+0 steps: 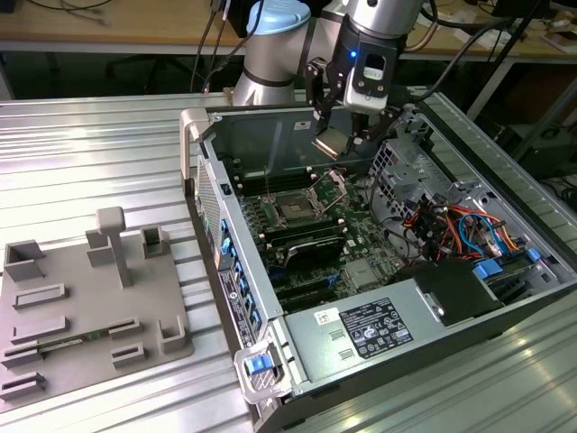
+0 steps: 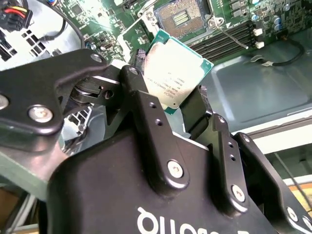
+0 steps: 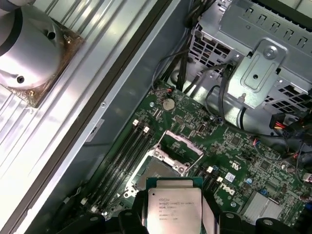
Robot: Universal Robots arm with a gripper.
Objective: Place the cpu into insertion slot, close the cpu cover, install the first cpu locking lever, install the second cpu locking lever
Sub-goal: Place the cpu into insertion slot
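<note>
Gripper point(image 1: 335, 135) fingers point(image 2: 146, 105) closed on two opposite edges of the cpu point(image 2: 174, 73). Suspended tilted, well above the board. Slot point(image 1: 295, 209) below, toward the exterior view's left. Cover point(image 3: 181, 146) raised, slot uncovered.

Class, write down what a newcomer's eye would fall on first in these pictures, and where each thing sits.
The silvery chip, gripped in the arm's jaws, hangs over the open computer case. On the green board below, the square socket lies bare, its metal cover swung up.
</note>
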